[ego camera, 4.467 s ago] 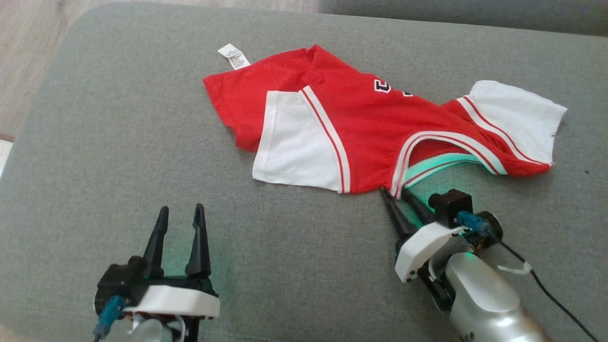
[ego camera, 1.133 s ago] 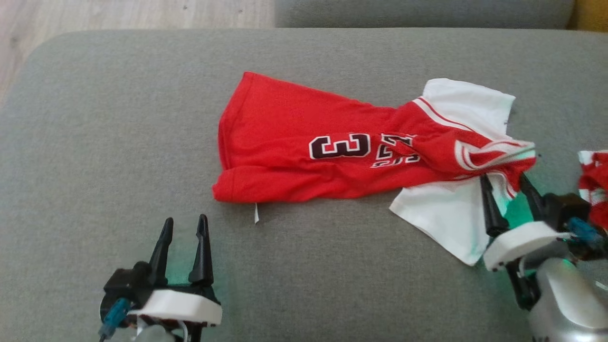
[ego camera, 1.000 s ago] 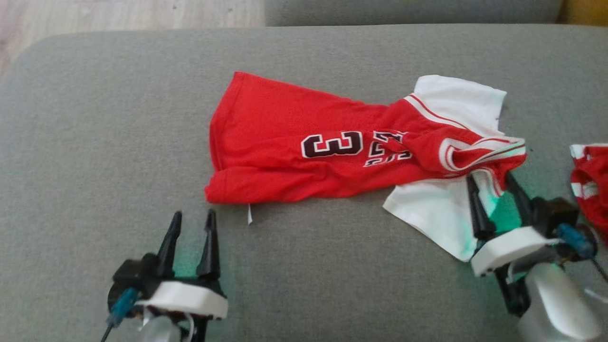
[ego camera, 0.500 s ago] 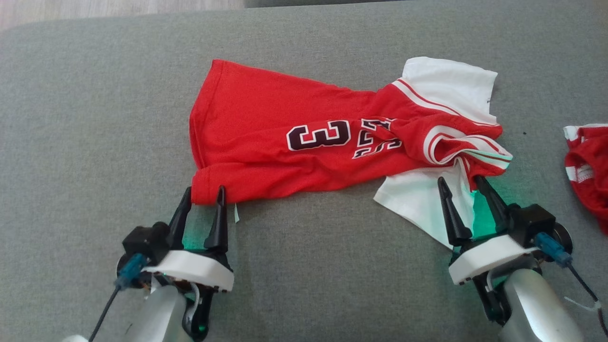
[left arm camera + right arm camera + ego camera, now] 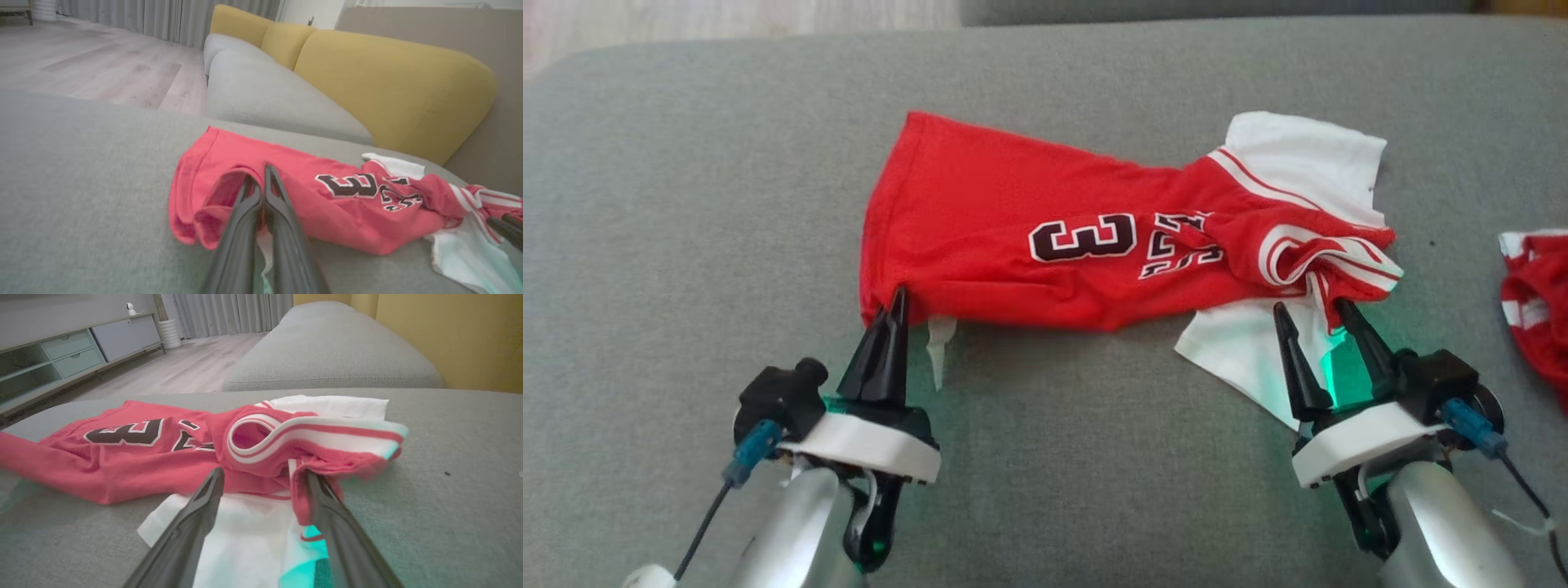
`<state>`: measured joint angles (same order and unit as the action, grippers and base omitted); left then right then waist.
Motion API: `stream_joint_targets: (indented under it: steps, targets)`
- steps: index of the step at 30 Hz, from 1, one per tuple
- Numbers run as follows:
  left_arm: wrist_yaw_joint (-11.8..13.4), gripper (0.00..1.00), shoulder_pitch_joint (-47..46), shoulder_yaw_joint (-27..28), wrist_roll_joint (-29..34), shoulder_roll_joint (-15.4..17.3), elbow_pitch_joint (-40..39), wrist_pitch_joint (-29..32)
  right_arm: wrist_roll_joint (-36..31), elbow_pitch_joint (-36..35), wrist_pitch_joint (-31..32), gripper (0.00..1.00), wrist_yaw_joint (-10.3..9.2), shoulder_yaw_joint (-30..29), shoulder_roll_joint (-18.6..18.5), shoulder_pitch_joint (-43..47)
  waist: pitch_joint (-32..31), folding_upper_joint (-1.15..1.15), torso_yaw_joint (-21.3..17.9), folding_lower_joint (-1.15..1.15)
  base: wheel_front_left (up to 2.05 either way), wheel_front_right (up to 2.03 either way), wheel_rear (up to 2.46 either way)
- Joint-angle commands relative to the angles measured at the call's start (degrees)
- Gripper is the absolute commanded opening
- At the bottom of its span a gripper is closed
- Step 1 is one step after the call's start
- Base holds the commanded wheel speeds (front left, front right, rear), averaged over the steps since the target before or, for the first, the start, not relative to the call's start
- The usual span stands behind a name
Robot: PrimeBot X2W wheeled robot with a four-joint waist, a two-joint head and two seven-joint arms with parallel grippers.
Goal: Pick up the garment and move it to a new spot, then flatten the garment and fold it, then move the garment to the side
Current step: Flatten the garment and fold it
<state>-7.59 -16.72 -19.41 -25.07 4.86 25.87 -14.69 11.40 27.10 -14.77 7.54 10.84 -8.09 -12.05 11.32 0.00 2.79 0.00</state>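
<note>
A red jersey, the garment [image 5: 1045, 245], lies bunched across the grey cushion [image 5: 686, 245], with a black "3" and white sleeves. My left gripper [image 5: 894, 306] is shut on the near left corner of its hem, and the pinched red fold sits between the closed fingers in the left wrist view [image 5: 257, 179]. A white label hangs just beside them. My right gripper [image 5: 1311, 310] stands open over the white sleeve, its right finger under the striped collar [image 5: 310, 428]. The right wrist view has the open fingers [image 5: 264, 473] on either side of a hanging red strip.
A second red and white cloth [image 5: 1531, 294] lies at the cushion's right edge. Beyond the cushion stand another grey seat [image 5: 265, 98] and a yellow sofa back [image 5: 388, 81]. Wooden floor [image 5: 686, 16] lies past the far left corner.
My left gripper has reached forward to the hem corner and shut on it, lifting the fold slightly. The right gripper has opened at the collar. The head camera has shifted.
</note>
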Motion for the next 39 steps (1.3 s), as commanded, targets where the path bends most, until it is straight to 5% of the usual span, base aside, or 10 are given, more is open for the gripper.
stream_joint_targets:
  steps: [1,14,20,28,29,31,32,39]
  targets:
    - [0.1,0.00,-0.6,1.8,0.5,0.8,-2.8,-0.3,0.6,-1.3,-0.2,1.00,-0.05,1.0,0.3,0.3,-1.4,0.00,1.1,0.00,0.00,0.00,0.00]
    - [0.1,0.00,7.1,-4.2,-0.2,0.1,-7.2,-0.3,0.6,0.0,-0.2,1.00,-0.05,-1.5,2.7,3.1,-6.6,0.00,7.0,0.00,0.00,0.00,0.00]
    - [0.1,0.00,7.0,-4.0,-1.9,0.6,-5.1,-0.3,0.5,-1.4,-0.2,1.00,-0.05,-1.5,2.8,1.9,-4.8,0.00,5.3,0.00,0.00,0.00,0.00]
    - [0.1,0.00,1.1,4.5,0.1,0.7,5.5,-0.3,0.0,-7.6,-0.2,1.00,-0.05,-1.2,2.5,0.4,-0.8,0.00,0.5,0.00,0.00,0.00,0.00]
    - [0.2,0.05,0.4,5.8,0.5,0.7,6.8,-0.3,0.0,-8.0,-0.2,1.00,-0.05,-1.2,2.5,0.3,-0.6,0.00,0.1,0.00,0.00,0.00,0.00]
    - [1.3,0.77,-1.0,9.0,1.5,0.7,8.6,-0.3,0.0,-8.9,-0.2,1.00,-0.05,-1.4,2.6,0.1,-0.4,0.00,-0.4,0.00,0.00,0.00,0.00]
    - [2.2,1.00,-1.5,10.8,2.0,0.5,8.9,-0.3,0.1,-9.2,-0.2,1.00,-0.05,-1.6,2.6,0.1,-0.4,0.00,-0.5,0.00,0.00,0.00,0.00]
    - [4.3,1.00,-0.5,18.6,8.2,-0.7,5.6,-0.3,-0.5,-9.7,-0.2,1.00,-0.05,-2.7,3.5,0.5,-1.5,0.00,-0.2,0.00,0.00,0.00,0.00]
